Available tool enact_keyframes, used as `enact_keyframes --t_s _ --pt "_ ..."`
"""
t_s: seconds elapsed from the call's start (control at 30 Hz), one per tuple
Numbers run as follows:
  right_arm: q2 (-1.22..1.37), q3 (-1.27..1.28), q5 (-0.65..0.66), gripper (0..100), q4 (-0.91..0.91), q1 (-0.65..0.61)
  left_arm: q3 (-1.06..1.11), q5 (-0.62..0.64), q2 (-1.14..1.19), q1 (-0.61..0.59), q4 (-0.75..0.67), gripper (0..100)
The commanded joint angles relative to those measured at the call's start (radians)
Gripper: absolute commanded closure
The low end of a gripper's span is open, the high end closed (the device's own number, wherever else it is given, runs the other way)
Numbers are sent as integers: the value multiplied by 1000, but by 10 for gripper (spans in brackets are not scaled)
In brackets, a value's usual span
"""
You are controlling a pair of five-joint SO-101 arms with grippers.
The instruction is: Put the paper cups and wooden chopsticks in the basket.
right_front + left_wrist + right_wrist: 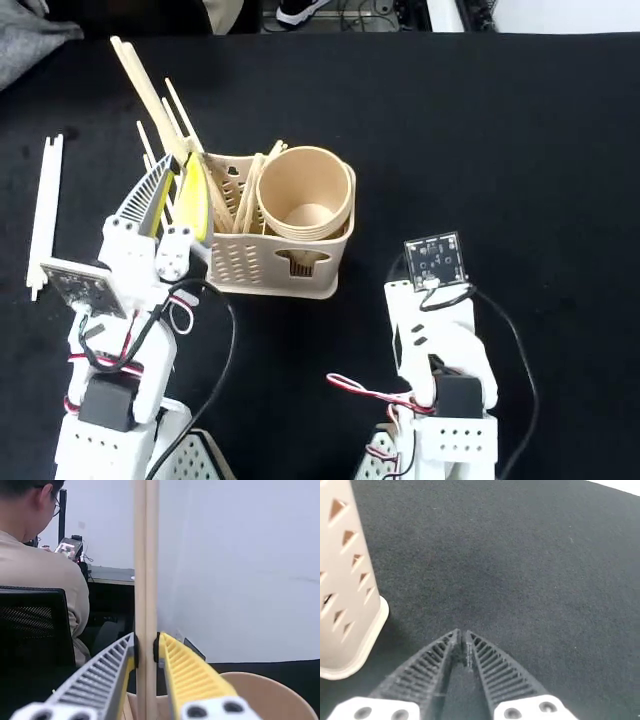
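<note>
1. The wooden chopsticks (146,555) are pinched between the fingers of the left gripper (146,650). The fingers are almost closed, with only the sticks between them. The sticks stand nearly straight up.
2. The left gripper hangs at the 9 o'clock edge of the basket (270,275). I cannot tell if the low ends of the sticks are over the basket wall yet.
3. I think the job now is to drop the sticks in. Move them a bit toward 3 o'clock first, so the low ends are over the open stick side.
4. Other sticks (245,195) lean in that side already. Go down slowly so the new ones slide in beside them.
5. Open the fingers only when the ends are well inside, or the sticks may tip out.
6. The paper cups (305,195) sit stacked in the 3 o'clock side of the basket. Keep off them.
7. One more pale pair (45,200) lies on the table (500,150), far out at 9 o'clock.
8. The right gripper (461,642) waits at 4 o'clock of the basket. Its fingers are closed and hold nothing.
</note>
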Motion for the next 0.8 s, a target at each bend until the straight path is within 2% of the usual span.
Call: enact_keyframes --t_s 0.0,0.13,0.43,0.57,0.77 --pt "-56 -7 2 987 5 11 5 18 3 4 -18 955" --pt "-56 -7 2 987 5 11 12 21 35 4 -12 900" --pt "-56 -7 2 987 5 11 -150 21 152 -30 189 864" --pt "-56 -7 2 987 5 11 -245 37 187 -108 270 863" --pt "-56 -7 2 987 5 11 -541 146 293 -302 552 863"
